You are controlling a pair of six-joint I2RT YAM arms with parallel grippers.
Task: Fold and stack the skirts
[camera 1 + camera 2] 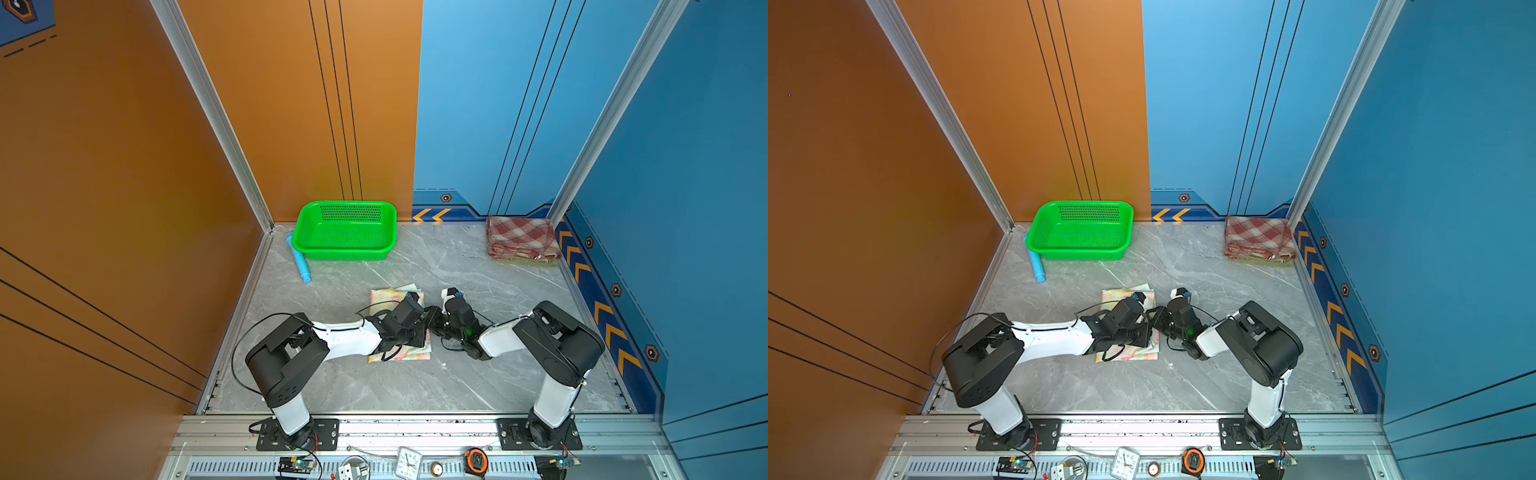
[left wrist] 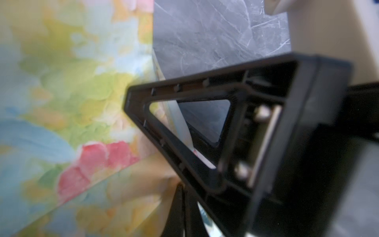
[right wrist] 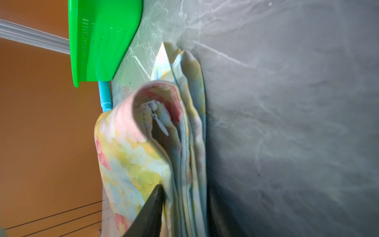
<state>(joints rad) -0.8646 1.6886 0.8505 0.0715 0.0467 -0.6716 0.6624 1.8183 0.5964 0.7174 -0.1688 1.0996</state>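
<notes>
Tabletop [image 1: 374, 386]: floral skirt [image 1: 384, 297] lies long near-to-far.

Matte orange wall panels [image 1: 124, 166] stood left and rear, blue wall panels [image 1: 457, 104] with thin black lines rear and right. 2 aluminium corner posts [image 1: 213, 108] rose from a grey marble-patterned tabletop [image 1: 457, 257], evenly lit, edged by a navy strip of orange chevrons [image 1: 602, 309].
</notes>
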